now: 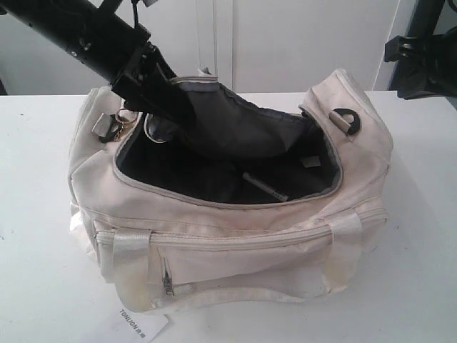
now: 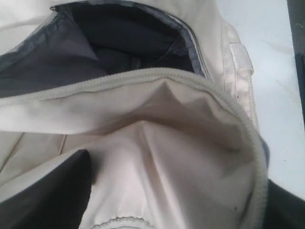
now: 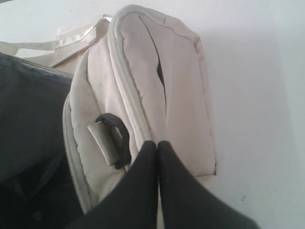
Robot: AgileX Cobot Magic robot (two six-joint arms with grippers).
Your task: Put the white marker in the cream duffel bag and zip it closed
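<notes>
The cream duffel bag (image 1: 235,243) stands on the white table with its top zipper wide open and dark lining showing. The white marker (image 1: 264,187) lies inside on the bag's floor, dark cap toward the middle. My left gripper (image 1: 153,86) reaches down at the bag's back left end, partly hidden by the raised top flap (image 1: 221,121). In the left wrist view its fingers (image 2: 52,191) stand wide apart with cream flap fabric (image 2: 176,176) bunched between them. My right gripper (image 3: 157,142) is shut and empty, hovering over the bag's right end (image 3: 162,81); it appears at the upper right (image 1: 421,53).
A white paper tag printed "TONLION" (image 1: 139,325) lies at the table's front edge below the bag. A black ring (image 1: 348,119) sits on the bag's right end, and metal clasps (image 1: 118,128) hang at its left end. A white wall stands behind the table.
</notes>
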